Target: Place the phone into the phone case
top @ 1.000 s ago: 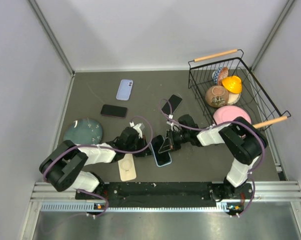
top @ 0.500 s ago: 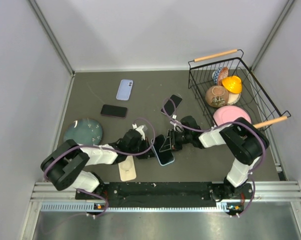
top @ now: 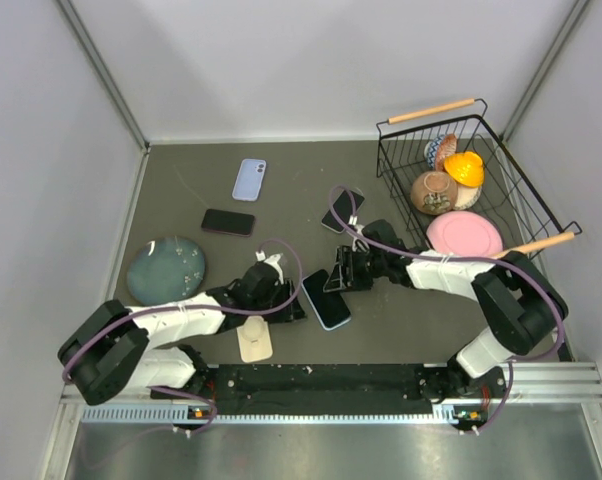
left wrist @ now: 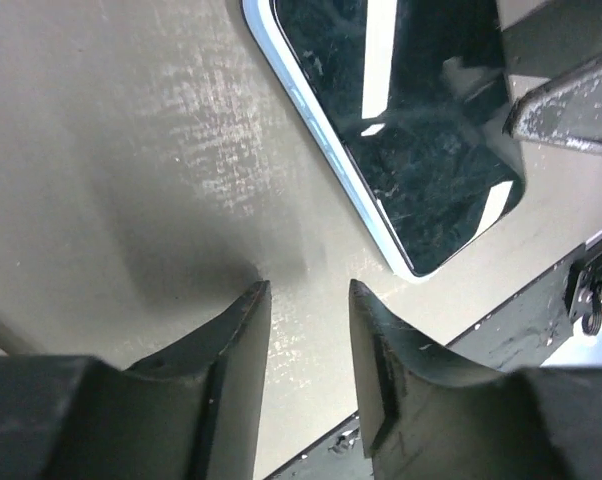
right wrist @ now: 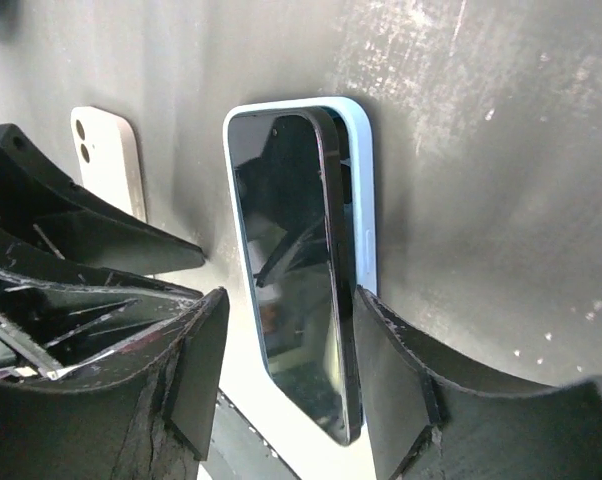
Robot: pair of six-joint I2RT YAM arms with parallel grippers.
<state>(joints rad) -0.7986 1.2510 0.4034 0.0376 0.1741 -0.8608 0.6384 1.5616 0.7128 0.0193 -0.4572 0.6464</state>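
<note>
The phone, black with a glossy dark screen facing up, lies inside the light-blue phone case. The case lies flat on the surface, well apart from the wire basket, to its near left. One long edge of the phone seems to sit slightly proud of the case's rim.

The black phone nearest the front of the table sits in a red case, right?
No: the right wrist view shows the black phone sitting in a light blue phone case, not a red one, nearest the front of the dark grey table.
</note>
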